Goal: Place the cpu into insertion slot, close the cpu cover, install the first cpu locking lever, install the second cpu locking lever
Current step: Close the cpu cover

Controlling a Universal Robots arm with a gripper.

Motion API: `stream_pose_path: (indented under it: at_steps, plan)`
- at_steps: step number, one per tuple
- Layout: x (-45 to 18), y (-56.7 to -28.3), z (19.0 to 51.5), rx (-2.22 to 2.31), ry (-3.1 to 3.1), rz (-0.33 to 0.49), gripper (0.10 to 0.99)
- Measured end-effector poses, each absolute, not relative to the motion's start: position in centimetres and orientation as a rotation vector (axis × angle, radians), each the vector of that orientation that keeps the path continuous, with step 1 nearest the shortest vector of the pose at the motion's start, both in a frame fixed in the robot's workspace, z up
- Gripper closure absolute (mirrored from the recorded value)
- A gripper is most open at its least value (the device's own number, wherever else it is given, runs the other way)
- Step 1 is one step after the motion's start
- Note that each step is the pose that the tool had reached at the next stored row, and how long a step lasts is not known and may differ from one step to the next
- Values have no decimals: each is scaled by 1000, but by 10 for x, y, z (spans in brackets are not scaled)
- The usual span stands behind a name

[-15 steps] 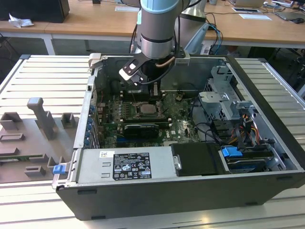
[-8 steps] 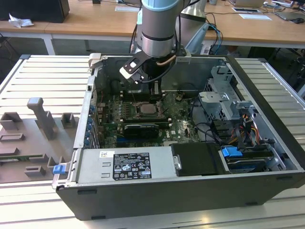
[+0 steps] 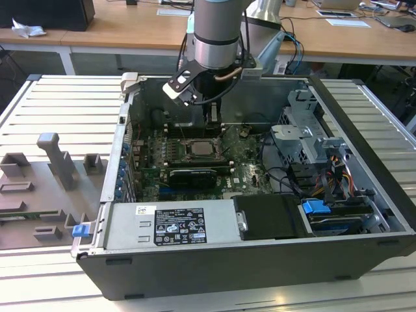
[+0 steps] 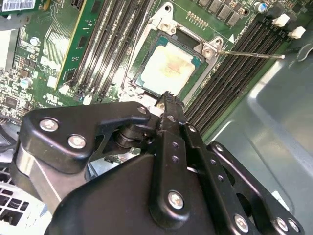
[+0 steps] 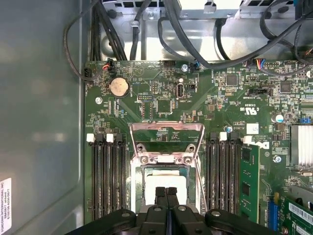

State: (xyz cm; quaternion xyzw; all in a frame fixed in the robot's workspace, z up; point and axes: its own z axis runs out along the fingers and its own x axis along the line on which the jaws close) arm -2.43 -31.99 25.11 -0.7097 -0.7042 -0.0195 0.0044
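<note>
The gripper (image 5: 166,192) hangs with its two fingers pressed flat together and nothing between them. It is clenched on air, tips poised just above the cpu (image 5: 165,177). The cpu lies flat in the insertion slot (image 5: 136,182) with its pale top up. I judge the placing step done, and the closed fingers look suited to pushing rather than clamping.

On the side of the socket away from the gripper, the cpu cover (image 5: 166,128) stands raised on its hinge, with green board showing through its cut-out — not yet down over the chip. A thin locking lever (image 4: 249,54) juts free beside the socket, unlatched.

Memory slots (image 5: 105,171) flank the socket on both sides. In the exterior view the socket sits mid-board inside the open computer case (image 3: 364,162), with the arm over the far part and the drive cage (image 3: 305,136) toward that view's right.
</note>
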Motion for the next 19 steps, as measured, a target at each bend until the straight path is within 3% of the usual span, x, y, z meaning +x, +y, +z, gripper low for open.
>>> stream_pose_path:
  at_steps: [19]
  plan:
    - [-19,-320,272,-2223,-2207,-61,980]
